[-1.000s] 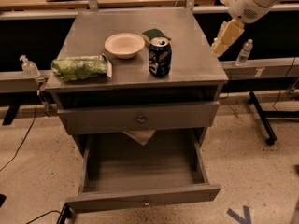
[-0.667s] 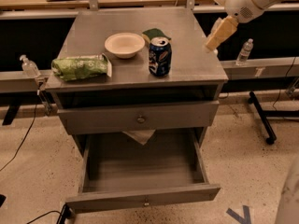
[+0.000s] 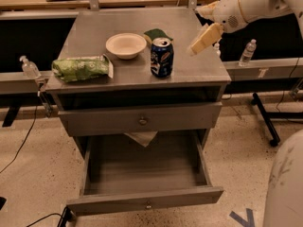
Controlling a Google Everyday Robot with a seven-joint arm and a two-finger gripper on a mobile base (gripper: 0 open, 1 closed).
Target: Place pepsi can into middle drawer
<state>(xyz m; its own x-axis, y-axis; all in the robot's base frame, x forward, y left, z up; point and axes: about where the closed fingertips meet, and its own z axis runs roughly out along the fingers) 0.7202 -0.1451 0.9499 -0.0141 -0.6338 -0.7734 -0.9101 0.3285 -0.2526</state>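
Note:
The pepsi can, dark blue with a silver top, stands upright on the grey cabinet top, right of centre. My gripper hangs in the air just above the cabinet top's right side, a short way right of the can and apart from it; the white arm reaches in from the upper right. The middle drawer is pulled out at the bottom of the cabinet, its tray bare, with a small round knob on its low front panel.
A white bowl, a green snack bag and a dark green item lie on the cabinet top. A shut drawer with a taller front sits above the open one. Plastic bottles stand on side rails. A white robot part is at the lower right.
My gripper has moved left and a little down, from beyond the cabinet's right edge to over its top, closer to the can. The can and drawers have not moved.

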